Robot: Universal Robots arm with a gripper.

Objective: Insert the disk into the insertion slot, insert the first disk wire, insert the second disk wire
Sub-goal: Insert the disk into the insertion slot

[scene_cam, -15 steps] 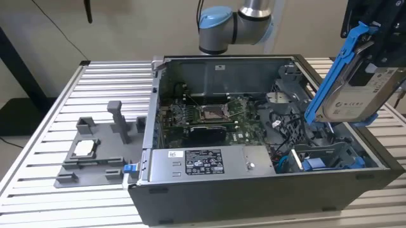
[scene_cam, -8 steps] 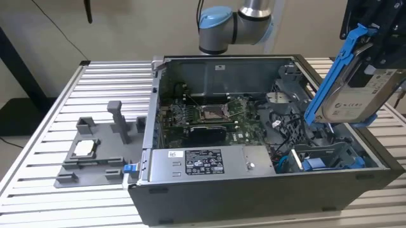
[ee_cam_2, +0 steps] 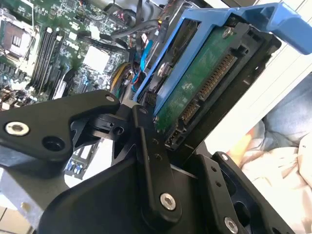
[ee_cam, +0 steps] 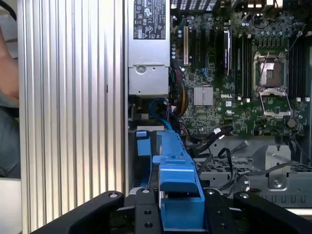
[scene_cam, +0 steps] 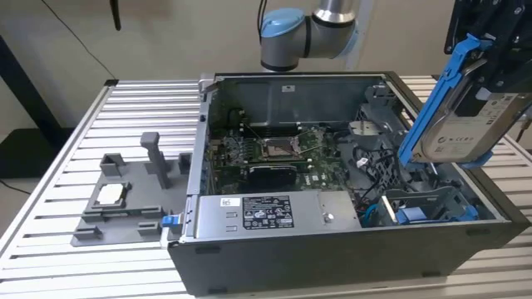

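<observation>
My gripper [scene_cam: 497,75] is shut on the disk [scene_cam: 465,128], a silver-grey drive with a white label in a bright blue carrier [scene_cam: 432,106]. It hangs tilted, high over the open case's side at the exterior view's right. Below it lies the insertion slot [scene_cam: 437,199], a grey sheet-metal bay with a blue part inside. In the second wrist view the disk's green underside [ee_cam_2: 195,92] and connector show between my black fingers [ee_cam_2: 151,161]. The carrier [ee_cam: 178,185] sits in my gripper [ee_cam: 180,214] in the first wrist view. Loose black cables [scene_cam: 370,159] and a blue cable [scene_cam: 375,208] lie beside the bay.
The dark case holds a motherboard [scene_cam: 275,149] and a grey labelled power-supply box [scene_cam: 266,215]. A grey plastic fixture tray [scene_cam: 124,199] stands on the slatted aluminium table [scene_cam: 50,205] at the exterior view's left. A person's arm [ee_cam: 7,97] is beside the table.
</observation>
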